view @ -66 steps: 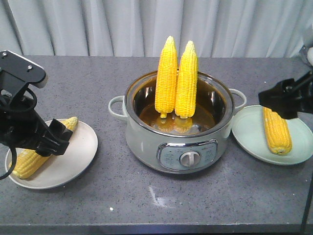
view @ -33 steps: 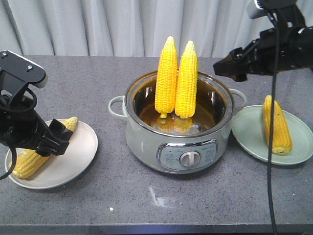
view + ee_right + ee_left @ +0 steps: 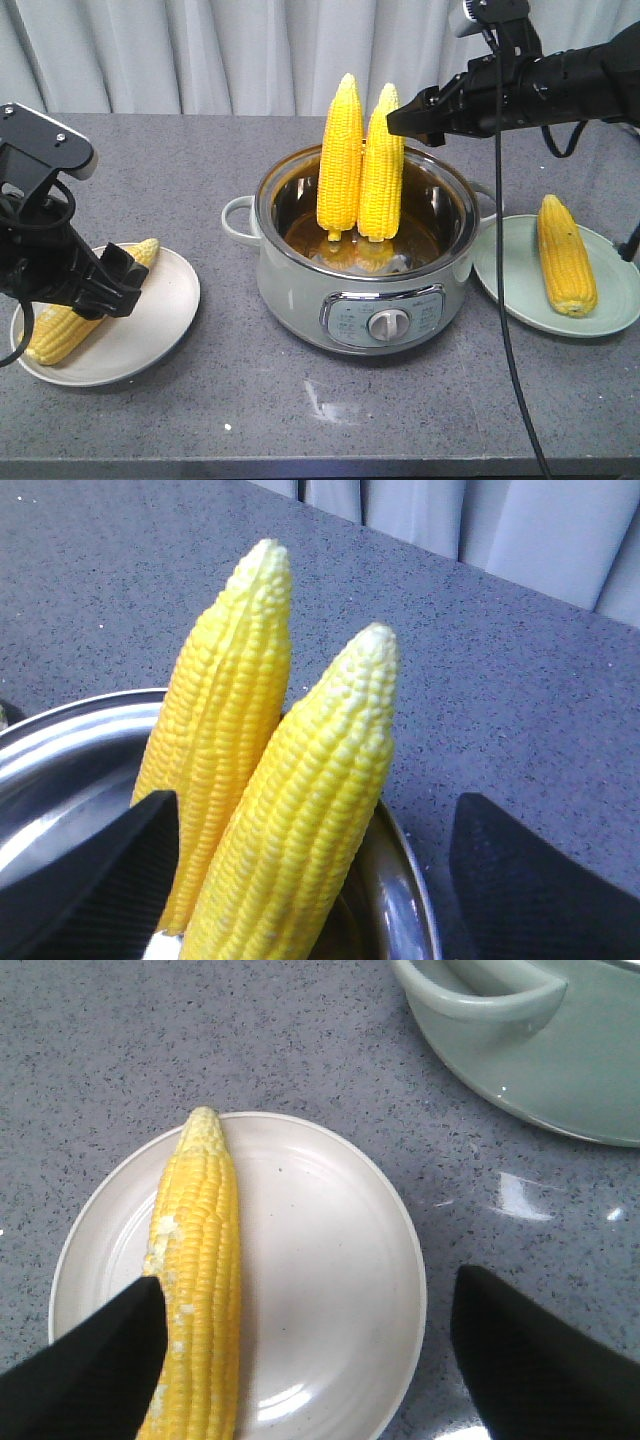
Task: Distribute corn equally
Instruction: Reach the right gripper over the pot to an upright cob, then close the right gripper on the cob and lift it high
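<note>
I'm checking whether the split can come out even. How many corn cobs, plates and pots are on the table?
Corn cobs: 4
Plates: 2
Pot: 1
Total: 7

My left arm (image 3: 45, 255): matte black, boxy housing (image 3: 40, 135) on top, two silver screws (image 3: 60, 137), pale grey cap (image 3: 86, 162) at its right end, black cables (image 3: 45, 225) looped beside it. My right arm (image 3: 560, 85): black, tubular, grey block (image 3: 465, 17) on top, thin black cable (image 3: 498, 200) hanging. Left pincer (image 3: 310, 1360) and right pincer (image 3: 310, 880): plain black wedge fingers (image 3: 90, 1360).
</note>
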Available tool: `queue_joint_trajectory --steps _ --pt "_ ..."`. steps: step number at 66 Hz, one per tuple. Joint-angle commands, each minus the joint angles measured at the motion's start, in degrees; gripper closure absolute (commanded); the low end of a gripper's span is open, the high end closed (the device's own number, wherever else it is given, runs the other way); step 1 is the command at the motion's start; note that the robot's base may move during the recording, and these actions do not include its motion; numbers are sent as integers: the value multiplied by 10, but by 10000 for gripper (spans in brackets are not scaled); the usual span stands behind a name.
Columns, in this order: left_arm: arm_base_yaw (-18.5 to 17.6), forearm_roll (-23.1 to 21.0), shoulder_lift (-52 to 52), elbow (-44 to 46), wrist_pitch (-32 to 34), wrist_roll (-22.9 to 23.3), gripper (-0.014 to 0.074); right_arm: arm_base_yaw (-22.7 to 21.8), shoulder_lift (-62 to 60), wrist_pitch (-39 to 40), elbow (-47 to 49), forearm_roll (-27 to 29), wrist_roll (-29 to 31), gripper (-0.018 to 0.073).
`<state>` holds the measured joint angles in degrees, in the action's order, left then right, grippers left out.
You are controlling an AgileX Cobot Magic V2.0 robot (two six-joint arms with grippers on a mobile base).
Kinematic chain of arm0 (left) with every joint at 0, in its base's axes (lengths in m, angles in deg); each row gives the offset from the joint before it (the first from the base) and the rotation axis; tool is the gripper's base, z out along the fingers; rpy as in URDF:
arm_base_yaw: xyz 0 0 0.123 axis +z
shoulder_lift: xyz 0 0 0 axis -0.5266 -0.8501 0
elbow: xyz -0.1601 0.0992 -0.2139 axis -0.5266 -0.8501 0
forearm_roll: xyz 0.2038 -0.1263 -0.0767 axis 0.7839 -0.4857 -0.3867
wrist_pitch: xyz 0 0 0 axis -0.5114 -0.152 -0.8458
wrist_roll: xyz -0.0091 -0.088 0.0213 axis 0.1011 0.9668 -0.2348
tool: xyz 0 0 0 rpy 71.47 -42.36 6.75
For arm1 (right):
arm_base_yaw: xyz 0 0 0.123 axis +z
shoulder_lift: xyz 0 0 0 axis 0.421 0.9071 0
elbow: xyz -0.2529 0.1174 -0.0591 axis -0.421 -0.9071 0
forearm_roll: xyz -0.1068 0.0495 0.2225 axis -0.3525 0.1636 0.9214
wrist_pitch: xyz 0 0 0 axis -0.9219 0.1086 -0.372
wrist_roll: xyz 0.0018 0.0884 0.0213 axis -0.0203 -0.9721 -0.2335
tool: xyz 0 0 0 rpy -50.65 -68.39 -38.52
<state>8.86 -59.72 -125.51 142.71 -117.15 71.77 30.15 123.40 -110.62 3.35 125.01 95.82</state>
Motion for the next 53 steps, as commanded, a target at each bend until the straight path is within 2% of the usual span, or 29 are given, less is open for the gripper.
queue_joint_trajectory --steps 1,15,33,43,53 --pt "-2 2 15 13 31 1 31 10 -7 19 33 33 14 32" --pt "-2 2 15 13 31 1 31 49 37 31 67 27 16 32" --pt "-2 2 15 13 31 1 31 52 56 36 68 23 11 41" --pt "-2 2 15 13 31 1 31 52 63 36 68 23 11 98" --pt "-2 2 15 13 31 1 31 52 67 37 68 23 13 194"
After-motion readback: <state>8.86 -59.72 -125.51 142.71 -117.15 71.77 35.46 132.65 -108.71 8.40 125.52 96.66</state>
